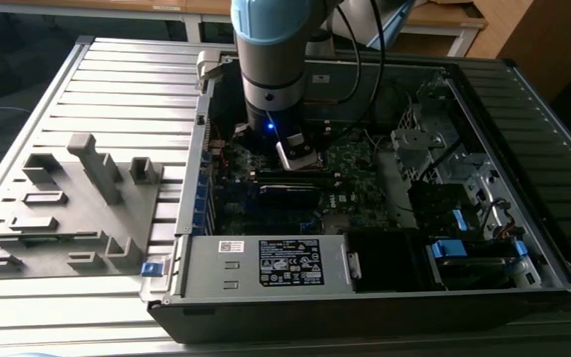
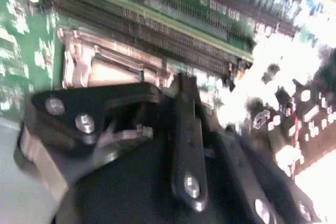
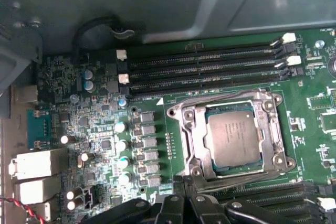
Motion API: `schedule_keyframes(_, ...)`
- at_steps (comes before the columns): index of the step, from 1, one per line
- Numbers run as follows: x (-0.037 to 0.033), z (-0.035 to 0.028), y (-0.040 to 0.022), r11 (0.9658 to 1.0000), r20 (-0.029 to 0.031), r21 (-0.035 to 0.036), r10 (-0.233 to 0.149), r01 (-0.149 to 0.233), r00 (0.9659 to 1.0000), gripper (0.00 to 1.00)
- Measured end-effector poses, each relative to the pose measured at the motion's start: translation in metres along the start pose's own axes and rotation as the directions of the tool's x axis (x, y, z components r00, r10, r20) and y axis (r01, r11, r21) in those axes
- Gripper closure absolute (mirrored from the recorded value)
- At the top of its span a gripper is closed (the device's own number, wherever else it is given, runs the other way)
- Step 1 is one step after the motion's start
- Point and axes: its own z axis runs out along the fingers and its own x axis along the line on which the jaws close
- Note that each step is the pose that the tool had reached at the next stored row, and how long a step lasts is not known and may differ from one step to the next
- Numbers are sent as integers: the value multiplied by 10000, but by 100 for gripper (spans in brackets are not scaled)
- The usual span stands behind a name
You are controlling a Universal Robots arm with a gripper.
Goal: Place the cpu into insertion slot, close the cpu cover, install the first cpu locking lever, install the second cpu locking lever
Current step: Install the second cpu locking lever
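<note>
**CPU seated, cover down — working at the socket edge**

The cpu (image 3: 232, 138) lies flat in the insertion slot on the motherboard (image 3: 100, 129), its dull silver top showing through the window of the cpu cover (image 3: 191, 129). I read the cover as lowered: its silvery frame sits square around the chip, flat against the socket, not tilted up. So the first two steps look done to me, and the work in hand is the locking levers.

A thin bright bar, which I take for a locking lever (image 3: 231, 183), runs along the socket edge nearest the gripper. I cannot tell whether it is hooked home.

The gripper (image 3: 184, 205) hangs just beside that socket edge, its black linkages low over the board; the chip lies a little beyond the tips, apart from them. In the second wrist view the gripper (image 2: 157, 129) appears close over the socket metal, though that view is blurred. The fingers are closed, but I cannot tell whether they have the lever.

Judgement: lever work calls for a firm press down and sideways under its catch, without scraping the memory slots (image 3: 205, 66) on the socket's far side.

In the exterior view the arm (image 1: 271, 67) reaches down into the open computer case (image 1: 196, 193).
</note>
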Motion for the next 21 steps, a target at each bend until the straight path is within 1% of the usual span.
schedule_keyframes(2, 0, -1, 0, 10000, 2, 3, 3, -3, 10000, 89)
schedule_keyframes(4, 2, 8, -3, 10000, 22, -10, 8, -8, 10000, 89)
schedule_keyframes(7, 3, 29, -6, 10000, 44, -81, 21, -21, 10000, 89)
schedule_keyframes(9, 3, 36, -7, 9999, 49, -103, 25, -24, 10000, 89)
schedule_keyframes(15, 3, 47, -8, 9999, 58, -122, 29, -29, 10000, 89)
schedule_keyframes(19, 5, 76, -15, 9999, 139, -132, 19, -17, 9999, 89)
schedule_keyframes(21, 5, 78, -15, 9999, 147, -136, 18, -16, 9999, 89)
